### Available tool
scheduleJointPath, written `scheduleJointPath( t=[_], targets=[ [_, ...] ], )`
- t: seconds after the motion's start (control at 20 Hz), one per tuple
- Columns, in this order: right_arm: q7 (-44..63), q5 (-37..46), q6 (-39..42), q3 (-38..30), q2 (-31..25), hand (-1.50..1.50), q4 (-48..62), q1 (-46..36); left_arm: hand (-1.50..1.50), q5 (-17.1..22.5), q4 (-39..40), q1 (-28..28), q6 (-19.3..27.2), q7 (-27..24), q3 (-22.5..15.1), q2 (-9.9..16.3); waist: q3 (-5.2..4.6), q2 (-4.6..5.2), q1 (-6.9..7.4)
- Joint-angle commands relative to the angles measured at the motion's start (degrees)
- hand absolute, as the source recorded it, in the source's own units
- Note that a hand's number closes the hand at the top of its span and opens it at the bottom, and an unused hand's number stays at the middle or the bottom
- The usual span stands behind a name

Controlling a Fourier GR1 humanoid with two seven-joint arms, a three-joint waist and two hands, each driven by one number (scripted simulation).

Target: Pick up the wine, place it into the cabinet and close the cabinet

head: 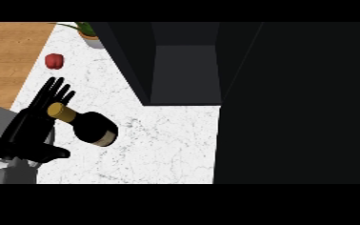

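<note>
The wine bottle (95,129) is dark with a gold-foiled neck and a tan label band, and it shows tilted over the white marble counter (162,143) at the lower left. Its neck points up-left and overlaps my left hand (28,128). That hand's fingers are straight and point up, with the thumb sticking out to the right below the bottle. No finger curls round the bottle. The dark cabinet (186,71) stands open at the top centre, a door swung out on the right side. My right hand does not show.
A small red fruit (54,60) lies on the counter above my left hand. A potted plant (88,33) stands at the back, left of the cabinet. A wooden surface (17,52) borders the counter on the left. A large dark panel (288,105) fills the right side.
</note>
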Motion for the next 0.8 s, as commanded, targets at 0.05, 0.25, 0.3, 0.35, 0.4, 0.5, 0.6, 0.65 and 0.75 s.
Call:
scheduleJointPath(
  t=[0.05,0.25,0.3,0.35,0.4,0.5,0.6,0.65,0.75],
  targets=[
    [3.5,-7.2,0.5,-4.2,-1.5,-1.5,-8.3,0.7,-1.5,-0.6,8.0,-1.9,-4.2,-5.0,0.9,2.0,0.0,0.04,-0.08],
    [1.9,-3.6,0.5,-1.2,0.0,-1.5,-7.6,2.2,-1.5,-1.6,9.2,-4.2,-2.1,-4.9,-0.6,0.7,0.01,0.03,0.05],
    [1.5,-5.7,1.9,-1.9,-0.5,-1.5,-10.0,5.4,-1.5,-1.9,8.9,-1.4,-3.1,-6.7,-0.5,0.0,0.03,-0.02,-0.07],
    [3.8,-2.7,-0.2,1.1,0.7,-1.5,-9.2,2.5,-1.5,-3.4,8.0,0.9,-3.8,-9.4,-0.8,-0.4,0.0,-0.03,0.19],
    [1.9,-0.1,-0.5,3.6,2.2,-1.5,-9.7,5.1,-1.5,-6.3,13.2,-1.2,-4.0,-13.0,-0.8,0.3,-0.02,0.02,-0.14],
    [3.1,-2.3,0.0,1.7,0.8,-1.5,-11.2,4.6,-1.5,-6.2,13.2,-2.6,-3.2,-12.4,-1.6,-0.3,-0.01,0.0,-0.19],
    [6.4,-2.1,-1.8,0.9,0.5,-1.5,-12.7,2.9,-1.5,-4.2,12.3,-1.3,-4.3,-9.8,-0.6,1.5,0.0,-0.07,-0.05],
    [6.1,-0.9,-2.1,2.0,0.7,-1.5,-9.4,-0.7,-1.5,-8.2,16.8,-3.8,-2.9,-14.9,-1.9,-0.1,-0.03,0.05,-0.08],
    [3.0,-6.5,1.6,-3.1,-1.0,-1.5,-9.7,4.5,-1.5,-5.5,17.0,-4.2,-4.8,-13.0,-0.2,2.6,0.02,0.02,-0.17]
  ],
)
